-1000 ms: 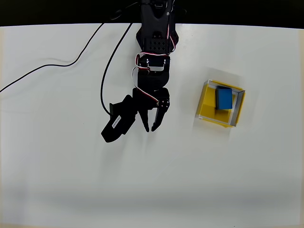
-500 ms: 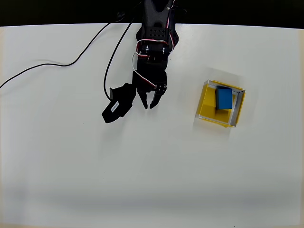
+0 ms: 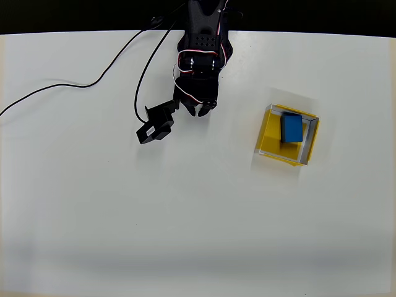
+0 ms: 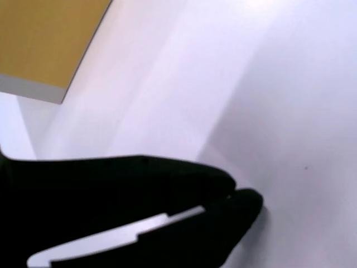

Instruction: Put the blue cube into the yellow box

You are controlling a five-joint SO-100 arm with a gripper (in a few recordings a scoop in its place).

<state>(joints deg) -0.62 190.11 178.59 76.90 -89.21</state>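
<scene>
In the overhead view the blue cube [image 3: 291, 128] lies inside the yellow box [image 3: 268, 140], against its far right wall, at the right of the white table. The black arm reaches in from the top edge, and my gripper [image 3: 199, 111] hangs well to the left of the box, close to the arm's base, with nothing in it. In the wrist view the black fingers [image 4: 167, 178] lie against each other over bare white table, so the gripper [image 4: 237, 195] is shut.
A black cable [image 3: 93, 80] curls across the table's upper left. The wrist camera block [image 3: 156, 127] juts out left of the gripper. A corner of the yellow box shows in the wrist view.
The arm has pulled back toward the top edge, drawing the gripper down and away from the table's middle. Its fingers have stayed together. Cube and box have not moved.
</scene>
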